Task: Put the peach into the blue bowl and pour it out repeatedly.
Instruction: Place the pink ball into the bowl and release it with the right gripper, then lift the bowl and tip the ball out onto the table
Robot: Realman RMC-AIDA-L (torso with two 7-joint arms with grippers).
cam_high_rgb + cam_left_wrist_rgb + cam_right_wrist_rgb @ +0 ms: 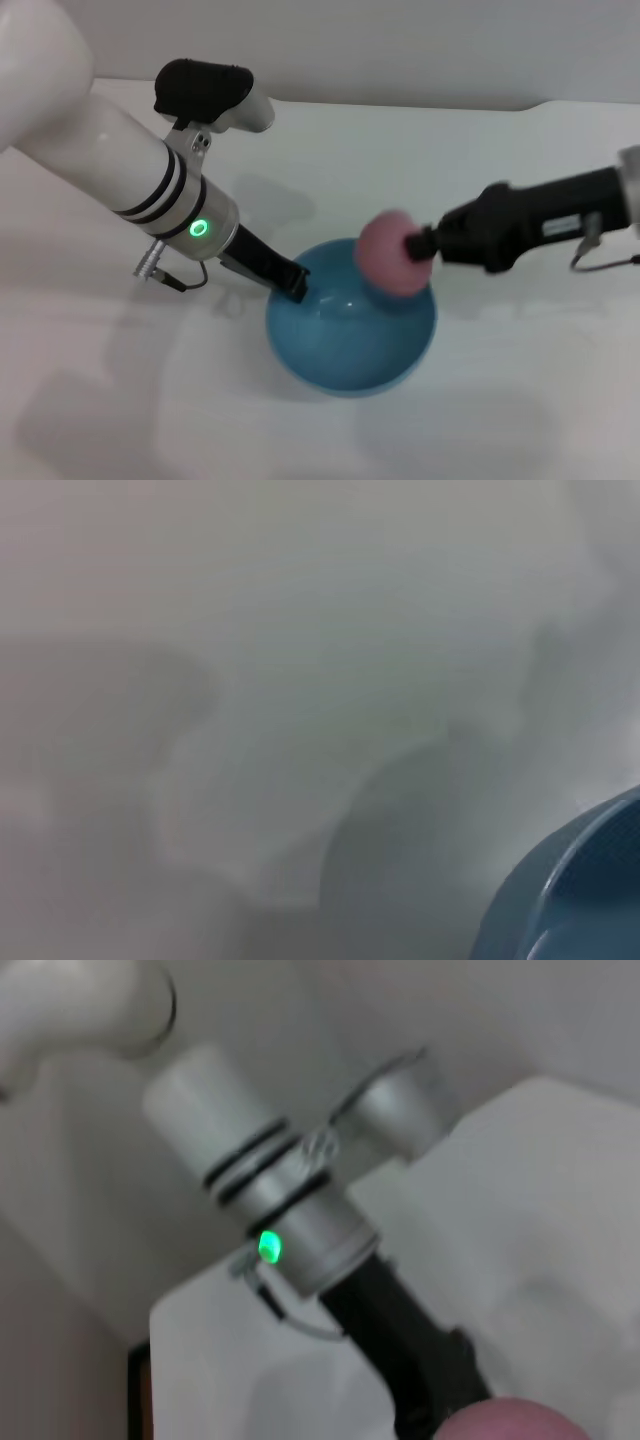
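Observation:
The blue bowl sits on the white table near the middle of the head view; a piece of its rim also shows in the left wrist view. My left gripper is shut on the bowl's left rim. The pink peach hangs above the bowl's right rim, with my right gripper shut on it from the right. The peach's top edge shows in the right wrist view, with the left arm's black gripper behind it.
The white table stretches all around the bowl. Its far edge meets a pale wall at the back. My left arm's white forearm with a green light reaches in from the upper left.

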